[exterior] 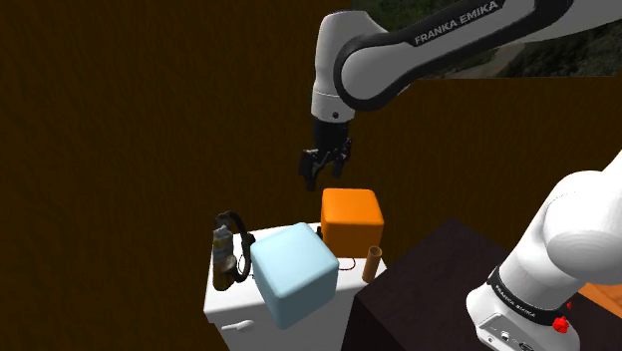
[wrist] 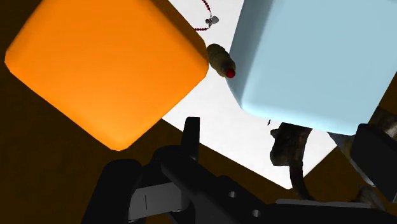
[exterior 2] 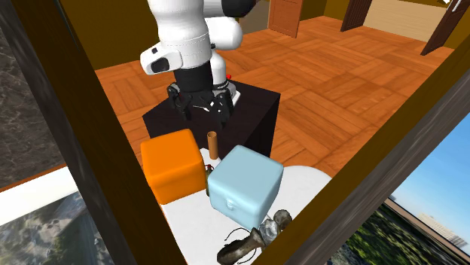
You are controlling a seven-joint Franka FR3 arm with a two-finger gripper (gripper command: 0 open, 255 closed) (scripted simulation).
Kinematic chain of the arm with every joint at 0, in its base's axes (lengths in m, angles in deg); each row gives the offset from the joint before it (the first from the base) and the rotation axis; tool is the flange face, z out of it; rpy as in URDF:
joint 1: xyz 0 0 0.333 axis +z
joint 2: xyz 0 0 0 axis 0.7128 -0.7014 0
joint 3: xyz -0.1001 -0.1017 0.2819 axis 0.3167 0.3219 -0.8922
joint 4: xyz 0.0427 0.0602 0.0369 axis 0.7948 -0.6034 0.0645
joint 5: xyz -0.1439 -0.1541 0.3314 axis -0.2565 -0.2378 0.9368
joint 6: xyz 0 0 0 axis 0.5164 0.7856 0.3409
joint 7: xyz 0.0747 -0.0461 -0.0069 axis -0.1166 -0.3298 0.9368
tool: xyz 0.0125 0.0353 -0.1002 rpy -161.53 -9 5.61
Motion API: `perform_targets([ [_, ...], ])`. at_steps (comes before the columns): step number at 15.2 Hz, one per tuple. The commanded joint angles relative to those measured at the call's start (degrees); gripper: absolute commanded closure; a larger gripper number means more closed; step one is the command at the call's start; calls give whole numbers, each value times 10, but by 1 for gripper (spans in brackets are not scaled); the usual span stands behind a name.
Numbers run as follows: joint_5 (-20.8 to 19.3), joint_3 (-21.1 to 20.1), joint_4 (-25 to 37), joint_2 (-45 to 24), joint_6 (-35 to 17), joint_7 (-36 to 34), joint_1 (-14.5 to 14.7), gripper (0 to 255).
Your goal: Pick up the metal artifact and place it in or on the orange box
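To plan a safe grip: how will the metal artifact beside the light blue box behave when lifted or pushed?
The metal artifact looks rigid and knobbly, so it probably will not flex, but its uneven shape may twist in the gripper. It seems tall and narrow, close to the edge of the white table, so a push could tip it.

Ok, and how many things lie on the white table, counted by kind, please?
Boxes: 2, the orange box and the light blue box
Metal artifact: 1
Small brown cylinder: 1
Bead string: 1
Small olive thing with a red tip: 1
Total: at least 6
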Motion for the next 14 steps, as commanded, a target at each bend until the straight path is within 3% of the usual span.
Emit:
perform_targets([
  [1,-7,-16,17,-42,-26,-16,6,0],
  [8,-57,-52,100,-187,-83,-78,34,0],
  [14,-116,-58,196,-314,-107,-131,78,0],
])
